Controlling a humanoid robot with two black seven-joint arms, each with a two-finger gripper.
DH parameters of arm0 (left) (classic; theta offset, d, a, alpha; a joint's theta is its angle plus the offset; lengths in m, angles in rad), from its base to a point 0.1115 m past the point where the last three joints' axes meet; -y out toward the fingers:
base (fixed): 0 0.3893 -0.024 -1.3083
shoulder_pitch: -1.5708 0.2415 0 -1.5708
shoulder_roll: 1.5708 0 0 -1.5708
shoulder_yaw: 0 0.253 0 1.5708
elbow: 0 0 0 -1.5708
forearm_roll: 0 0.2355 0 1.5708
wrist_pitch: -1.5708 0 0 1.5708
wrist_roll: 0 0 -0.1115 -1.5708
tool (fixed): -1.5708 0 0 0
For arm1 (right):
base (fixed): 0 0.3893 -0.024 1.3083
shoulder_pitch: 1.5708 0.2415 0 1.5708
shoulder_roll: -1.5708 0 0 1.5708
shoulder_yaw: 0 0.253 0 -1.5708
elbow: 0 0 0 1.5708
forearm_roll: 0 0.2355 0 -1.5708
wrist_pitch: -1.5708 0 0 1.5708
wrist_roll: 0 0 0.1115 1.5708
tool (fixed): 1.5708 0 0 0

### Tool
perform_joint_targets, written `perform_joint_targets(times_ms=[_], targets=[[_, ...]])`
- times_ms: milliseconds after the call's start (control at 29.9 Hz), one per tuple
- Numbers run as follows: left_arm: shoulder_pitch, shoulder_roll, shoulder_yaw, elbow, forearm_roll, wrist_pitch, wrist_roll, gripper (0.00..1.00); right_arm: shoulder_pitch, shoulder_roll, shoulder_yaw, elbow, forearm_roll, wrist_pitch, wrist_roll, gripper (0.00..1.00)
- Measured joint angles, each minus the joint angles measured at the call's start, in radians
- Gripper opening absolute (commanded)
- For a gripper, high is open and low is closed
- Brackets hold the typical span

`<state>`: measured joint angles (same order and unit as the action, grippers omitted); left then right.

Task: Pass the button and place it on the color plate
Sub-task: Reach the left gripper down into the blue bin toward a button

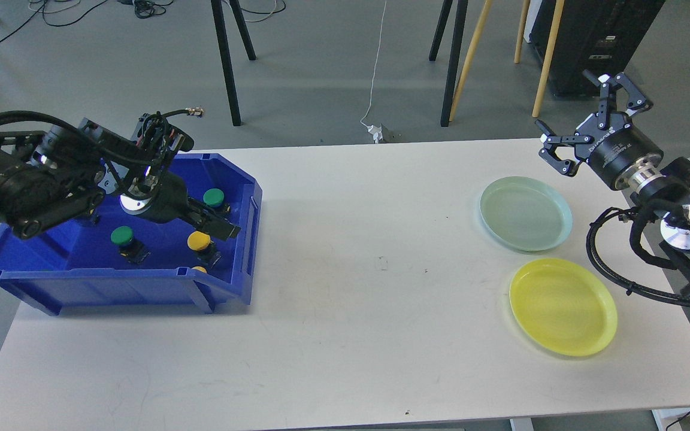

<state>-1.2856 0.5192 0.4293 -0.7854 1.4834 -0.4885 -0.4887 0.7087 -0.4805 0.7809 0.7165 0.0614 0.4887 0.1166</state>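
A blue bin [111,291] stands at the table's left. It holds a green button [214,196], a second green button [122,235], a yellow button [199,240] and part of another yellow button [199,270] at the front wall. My left gripper [228,229] reaches low into the bin, its fingers between the right green button and the yellow one. It is seen side-on, so its gap does not show. My right gripper [565,102] is open and empty, in the air behind a pale green plate [524,214]. A yellow plate [562,306] lies in front of that.
The white table [351,287] spans the view between the bin and the plates. Black stand legs [225,66] and wooden legs [468,60] stand on the floor behind the table. A black cabinet [596,36] stands at the back right.
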Motion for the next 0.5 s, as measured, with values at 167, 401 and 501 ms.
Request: perform_joint_targets(times_ms=[167,401,501], targets=[[0.036,-0.029,0.002,0.05,0.0,0.0,0.0,0.99,-0.001,0.0,-0.002,0.0,0.0,0.0,0.0,1.0],[0.072,-0.087,0.003,0.131,0.0,0.0,0.0,0.99,-0.017,0.0,-0.002,0.042,0.0,0.0,0.003,1.0],[0.081,-0.09,0.008,0.155,0.003,0.0,0.0,0.98,-0.022,-0.008,0.0,0.059,0.0,0.0,0.003,1.0]])
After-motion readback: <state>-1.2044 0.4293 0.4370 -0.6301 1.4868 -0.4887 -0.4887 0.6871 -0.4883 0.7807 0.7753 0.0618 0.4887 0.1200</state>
